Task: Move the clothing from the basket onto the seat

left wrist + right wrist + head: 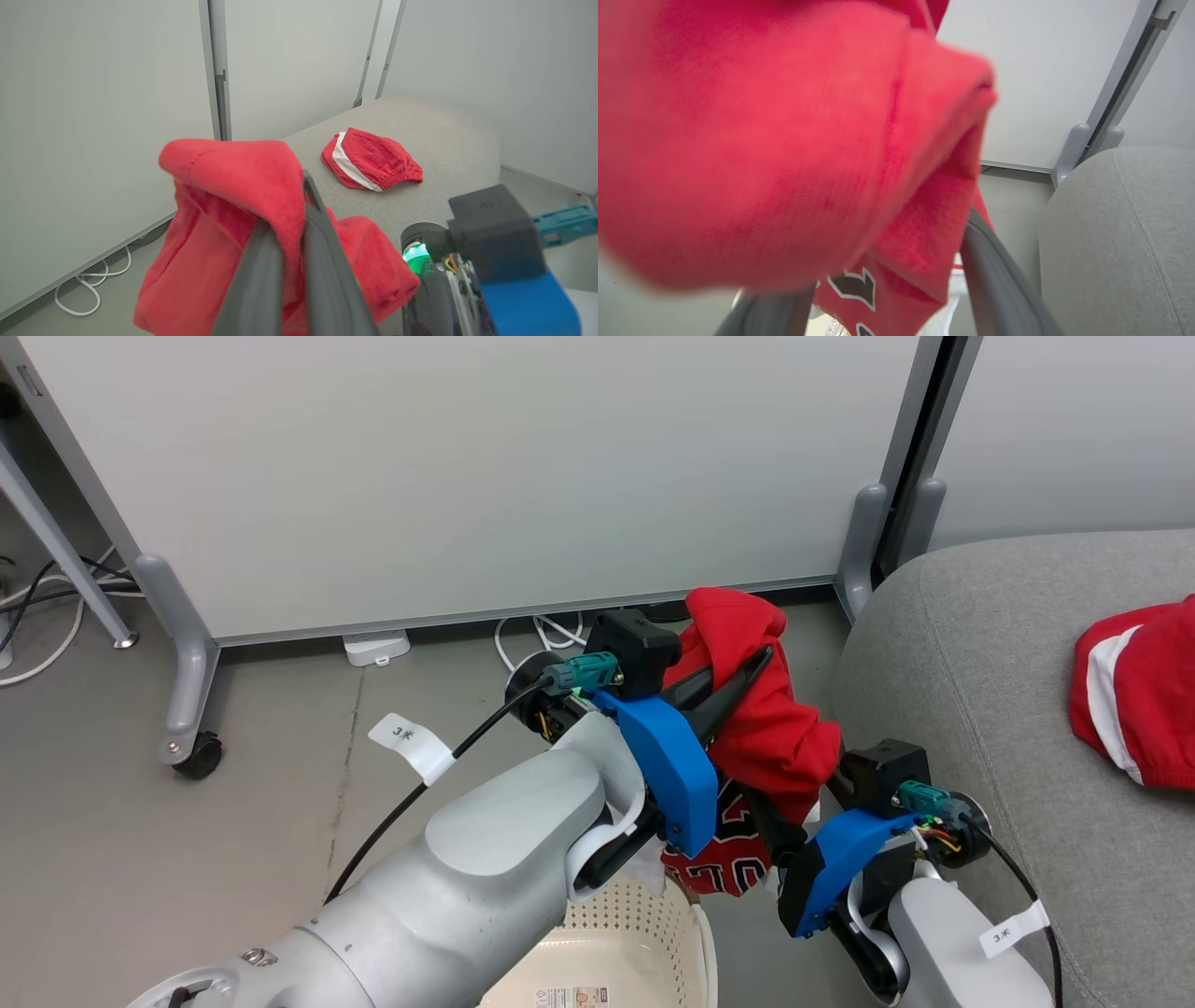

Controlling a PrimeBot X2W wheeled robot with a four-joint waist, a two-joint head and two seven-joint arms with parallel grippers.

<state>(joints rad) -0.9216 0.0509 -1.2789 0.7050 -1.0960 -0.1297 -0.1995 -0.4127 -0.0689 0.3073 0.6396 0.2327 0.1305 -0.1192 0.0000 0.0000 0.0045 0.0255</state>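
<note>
While the left wrist view shows the striped red garment (pixel 373 158) lying whole on the sofa (pixel 980 663), the head view crops it | left tool (pixel 747 674) clenched on lettered red garment (pixel 766 728), hanging above basket (pixel 653 933) | right tool (pixel 868 261) spread wide just beneath, cloth draped across its fingers | sofa's rounded edge near right; bare floor (pixel 280 803) left.

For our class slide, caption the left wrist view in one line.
Left pincer shut on a red garment; a white-striped red garment lies on the grey sofa beyond.
</note>
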